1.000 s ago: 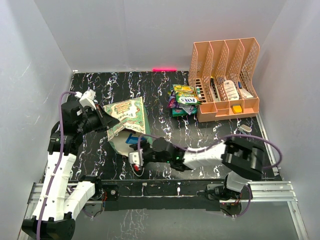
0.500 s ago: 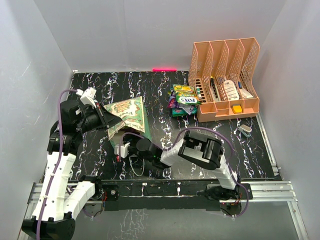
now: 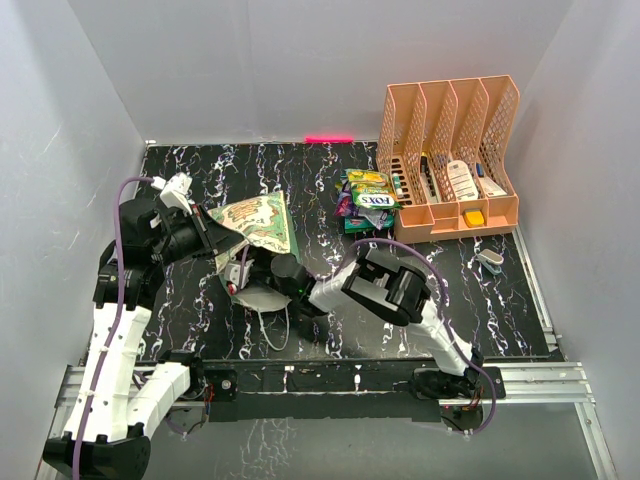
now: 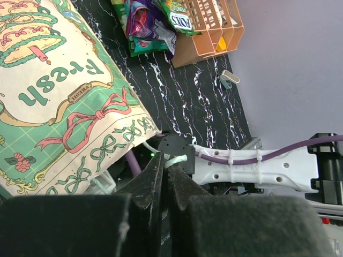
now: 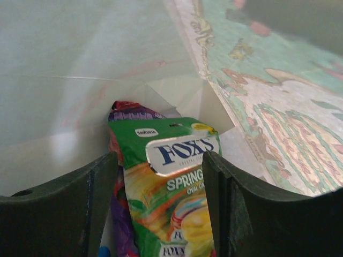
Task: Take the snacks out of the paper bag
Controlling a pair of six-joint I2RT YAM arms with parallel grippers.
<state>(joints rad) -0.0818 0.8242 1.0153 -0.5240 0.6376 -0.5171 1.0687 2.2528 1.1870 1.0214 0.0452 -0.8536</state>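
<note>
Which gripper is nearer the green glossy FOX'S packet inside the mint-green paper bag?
Right. The right gripper is inside the mint-green paper bag, open fingers flanking the green glossy FOX'S packet. The left gripper is outside, shut on the bag.

One paper bag (image 3: 262,222), one peach organizer (image 3: 400,130).

Matt printed paper bag (image 4: 64,91), glossy plastic snack packets (image 5: 166,182), polished marbled table (image 3: 200,170), peach plastic organizer (image 3: 450,120)
</note>
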